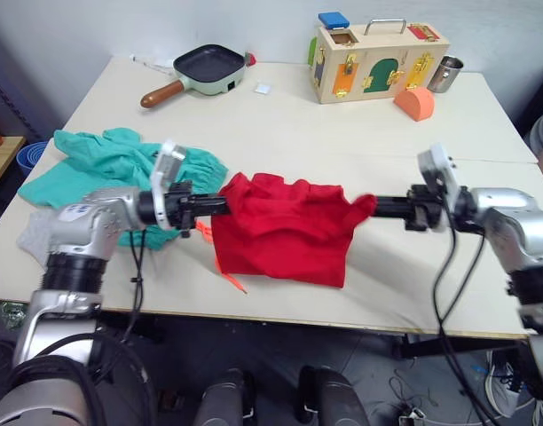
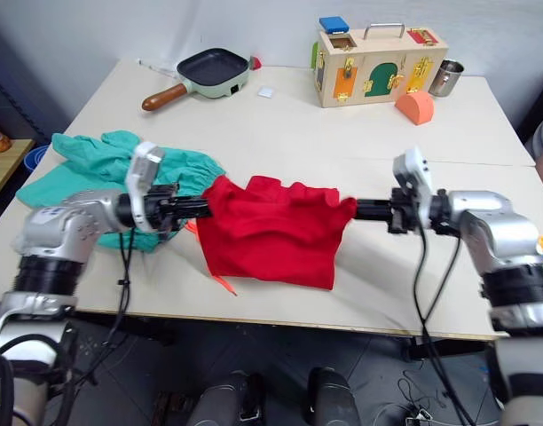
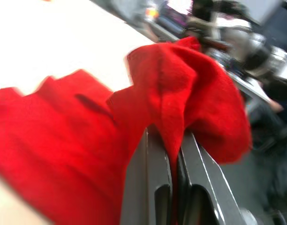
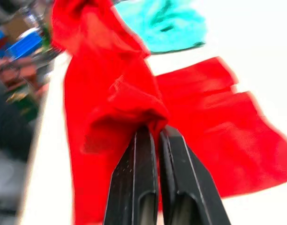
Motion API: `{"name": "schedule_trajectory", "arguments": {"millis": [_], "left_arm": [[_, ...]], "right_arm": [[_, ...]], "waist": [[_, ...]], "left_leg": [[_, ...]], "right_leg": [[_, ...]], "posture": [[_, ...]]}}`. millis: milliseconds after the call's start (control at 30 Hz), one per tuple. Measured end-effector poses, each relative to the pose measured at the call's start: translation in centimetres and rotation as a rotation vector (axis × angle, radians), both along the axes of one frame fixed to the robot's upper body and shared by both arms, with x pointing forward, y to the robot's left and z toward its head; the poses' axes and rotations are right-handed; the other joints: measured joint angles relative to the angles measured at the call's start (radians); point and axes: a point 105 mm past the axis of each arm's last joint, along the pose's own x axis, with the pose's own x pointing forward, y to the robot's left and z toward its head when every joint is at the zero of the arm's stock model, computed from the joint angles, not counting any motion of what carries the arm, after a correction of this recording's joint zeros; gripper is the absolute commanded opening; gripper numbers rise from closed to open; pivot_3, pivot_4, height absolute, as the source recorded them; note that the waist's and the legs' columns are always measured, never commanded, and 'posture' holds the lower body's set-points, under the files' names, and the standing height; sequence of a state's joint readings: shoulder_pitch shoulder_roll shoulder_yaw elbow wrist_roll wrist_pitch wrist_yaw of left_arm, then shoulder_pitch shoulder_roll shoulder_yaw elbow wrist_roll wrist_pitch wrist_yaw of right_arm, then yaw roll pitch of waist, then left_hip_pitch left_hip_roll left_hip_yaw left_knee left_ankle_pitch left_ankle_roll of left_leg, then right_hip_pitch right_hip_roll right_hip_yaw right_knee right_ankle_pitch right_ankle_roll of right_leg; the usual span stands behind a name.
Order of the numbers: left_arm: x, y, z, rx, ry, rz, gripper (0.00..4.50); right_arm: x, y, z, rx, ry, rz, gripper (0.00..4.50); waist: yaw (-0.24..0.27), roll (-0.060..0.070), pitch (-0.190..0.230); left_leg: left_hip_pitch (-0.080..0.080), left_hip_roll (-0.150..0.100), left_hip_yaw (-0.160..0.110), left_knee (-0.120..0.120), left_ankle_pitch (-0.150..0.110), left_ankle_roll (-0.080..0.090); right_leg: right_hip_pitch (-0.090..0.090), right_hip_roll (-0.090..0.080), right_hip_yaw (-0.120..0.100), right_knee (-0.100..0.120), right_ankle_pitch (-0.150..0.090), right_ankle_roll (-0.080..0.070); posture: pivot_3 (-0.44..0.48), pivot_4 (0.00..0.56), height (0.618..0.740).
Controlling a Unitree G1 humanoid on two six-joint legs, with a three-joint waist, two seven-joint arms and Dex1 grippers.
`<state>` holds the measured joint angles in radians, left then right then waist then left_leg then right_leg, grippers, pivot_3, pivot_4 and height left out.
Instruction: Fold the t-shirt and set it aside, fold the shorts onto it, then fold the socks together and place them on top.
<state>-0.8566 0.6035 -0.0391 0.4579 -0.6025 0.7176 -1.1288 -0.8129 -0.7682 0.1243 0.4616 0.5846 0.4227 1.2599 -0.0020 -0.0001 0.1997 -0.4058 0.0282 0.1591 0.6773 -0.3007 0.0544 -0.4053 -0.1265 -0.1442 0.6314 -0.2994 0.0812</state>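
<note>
Bright, even light; wrist views perhaps motion-blurred.

1. The place looks like a robotics lab or test room.
2. A plain pale table (image 1: 342, 293) carries unrelated props: a frying pan (image 1: 200, 71), a wooden latch box (image 1: 378, 60), a metal cup (image 1: 445, 74).
3. Loose cables (image 1: 405, 390) lie on the floor.

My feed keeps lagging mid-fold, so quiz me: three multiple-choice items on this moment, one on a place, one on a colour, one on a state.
1. Where do the teal-green crinkly shorts lie?
A. by the left arm
B. by the right arm
C. in the pan

2. What colour is the pan's handle?
A. blue
B. brown
C. white

3. How is the bright red cloth t-shirt held?
A. by both grippers
B. by the left gripper alone
C. by neither

A: the shorts lie behind the left gripper.
B: the pan has a brown handle.
A: the t-shirt hangs between the left gripper and the right gripper.
</note>
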Motion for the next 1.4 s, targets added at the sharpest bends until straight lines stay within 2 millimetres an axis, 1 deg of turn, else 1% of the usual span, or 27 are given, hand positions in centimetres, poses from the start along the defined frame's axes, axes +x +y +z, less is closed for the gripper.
{"name": "schedule_trajectory", "arguments": {"millis": [67,133,200,267,433,600,700,767,833,967,1067,1100,1167,1233,1300,1400], "left_arm": [[1.2,-0.1,-0.8,0.004,0.020,0.060,0.00],[2.9,-0.1,-1.3,-0.017,0.026,0.144,0.00],[3.9,-0.4,-1.6,-0.012,0.015,0.193,0.00],[4.6,-0.8,-1.9,-0.006,0.002,0.215,0.00],[5.7,-1.0,-2.4,-0.027,-0.015,0.262,0.00],[6.5,-1.1,-2.7,-0.018,-0.008,0.304,0.00],[7.4,-0.8,-2.7,-0.043,-0.013,0.381,0.72],[7.6,-0.5,-2.6,-0.057,-0.022,0.409,1.29],[7.7,-0.4,-2.3,-0.054,-0.056,0.419,1.95],[8.0,0.4,-1.8,-0.031,-0.146,0.473,3.24],[7.7,1.7,-1.3,0.006,-0.257,0.508,4.10],[7.4,2.3,-1.1,0.019,-0.295,0.509,4.48],[6.6,3.2,-0.7,0.065,-0.375,0.487,4.50],[5.0,3.6,-0.5,0.150,-0.490,0.398,4.50],[3.1,3.7,-0.7,0.212,-0.573,0.292,4.50],[0.0,3.4,-1.1,0.292,-0.678,0.106,4.50]], "right_arm": [[0.9,-0.1,-0.9,0.003,0.033,-0.044,0.04],[2.2,-0.4,-1.8,0.015,0.063,-0.122,0.04],[3.2,-0.4,-2.3,0.018,0.072,-0.178,0.04],[3.9,-0.6,-2.5,0.022,0.068,-0.225,0.04],[4.5,-1.7,-2.8,0.033,0.063,-0.303,0.04],[5.6,-1.7,-3.9,0.040,0.077,-0.386,0.04],[6.0,-1.4,-4.7,0.041,0.079,-0.424,0.00],[6.2,-1.3,-4.7,0.061,0.078,-0.444,0.51],[6.4,-1.8,-4.4,0.080,0.070,-0.474,1.08],[6.9,-2.7,-3.8,0.051,-0.011,-0.541,2.47],[7.1,-4.0,-3.1,0.016,-0.078,-0.599,3.45],[6.9,-4.6,-2.9,0.003,-0.091,-0.606,3.90],[6.4,-5.6,-2.8,-0.019,-0.110,-0.604,4.46],[5.4,-5.8,-2.6,-0.045,-0.161,-0.540,4.46],[3.8,-5.3,-2.3,-0.073,-0.232,-0.414,4.46],[0.9,-3.0,-1.7,-0.087,-0.326,-0.182,4.46]], "waist": [[0.001,0.000,0.000],[0.000,-0.001,0.000],[-0.002,-0.001,0.000],[-0.002,-0.001,0.000],[-0.004,-0.001,0.000],[-0.011,-0.001,0.000],[-0.018,-0.001,0.000],[-0.024,-0.001,0.000],[-0.026,-0.001,0.000],[-0.029,-0.001,0.000],[-0.030,-0.001,0.000],[-0.030,-0.001,0.000],[-0.030,-0.001,0.000],[-0.029,-0.001,0.000],[-0.028,-0.001,0.000],[-0.028,-0.001,0.000]], "left_leg": [[-0.004,-0.001,0.001,0.002,0.000,0.000],[-0.006,-0.002,0.001,0.004,0.000,0.001],[-0.006,-0.002,0.002,0.004,0.000,0.002],[-0.006,-0.002,0.002,0.005,0.001,0.002],[-0.005,-0.002,0.004,0.005,0.001,0.002],[-0.005,-0.002,0.005,0.005,0.001,0.002],[-0.005,-0.002,0.005,0.005,0.001,0.002],[-0.005,-0.002,0.005,0.005,0.001,0.002],[-0.005,-0.002,0.005,0.004,0.001,0.002],[-0.004,-0.001,0.006,0.004,0.001,0.002],[-0.003,-0.001,0.007,0.003,0.001,0.002],[-0.003,-0.001,0.007,0.003,0.001,0.002],[-0.003,-0.001,0.008,0.003,0.001,0.002],[-0.002,-0.001,0.009,0.002,0.000,0.002],[-0.001,-0.001,0.010,0.002,0.000,0.001],[-0.001,0.000,0.010,0.003,0.000,0.001]], "right_leg": [[-0.005,0.002,0.000,0.005,0.000,0.000],[-0.006,0.002,0.001,0.005,0.000,0.001],[-0.007,0.003,0.001,0.006,0.001,0.002],[-0.007,0.002,0.002,0.006,0.001,0.002],[-0.007,0.003,0.003,0.007,0.001,0.002],[-0.008,0.003,0.005,0.009,0.001,0.002],[-0.008,0.003,0.005,0.009,0.001,0.002],[-0.009,0.003,0.005,0.010,0.001,0.002],[-0.009,0.003,0.005,0.010,0.001,0.002],[-0.009,0.002,0.007,0.010,0.001,0.002],[-0.009,0.000,0.008,0.010,0.001,0.002],[-0.009,0.000,0.008,0.011,0.001,0.002],[-0.009,0.000,0.008,0.010,0.001,0.002],[-0.009,0.002,0.009,0.010,0.001,0.002],[-0.009,0.004,0.010,0.010,0.001,0.002],[-0.009,0.005,0.011,0.010,0.001,0.002]], "posture": [[0.000,0.150,0.740],[0.000,0.150,0.740],[0.000,0.150,0.740],[0.000,0.150,0.740],[0.000,0.150,0.740],[0.000,0.150,0.740],[0.000,0.150,0.740],[0.000,0.150,0.740],[0.000,0.150,0.740],[0.000,0.150,0.740],[0.000,0.150,0.740],[0.000,0.150,0.740],[0.000,0.150,0.740],[0.000,0.150,0.740],[0.000,0.150,0.740],[0.000,0.150,0.740]]}}
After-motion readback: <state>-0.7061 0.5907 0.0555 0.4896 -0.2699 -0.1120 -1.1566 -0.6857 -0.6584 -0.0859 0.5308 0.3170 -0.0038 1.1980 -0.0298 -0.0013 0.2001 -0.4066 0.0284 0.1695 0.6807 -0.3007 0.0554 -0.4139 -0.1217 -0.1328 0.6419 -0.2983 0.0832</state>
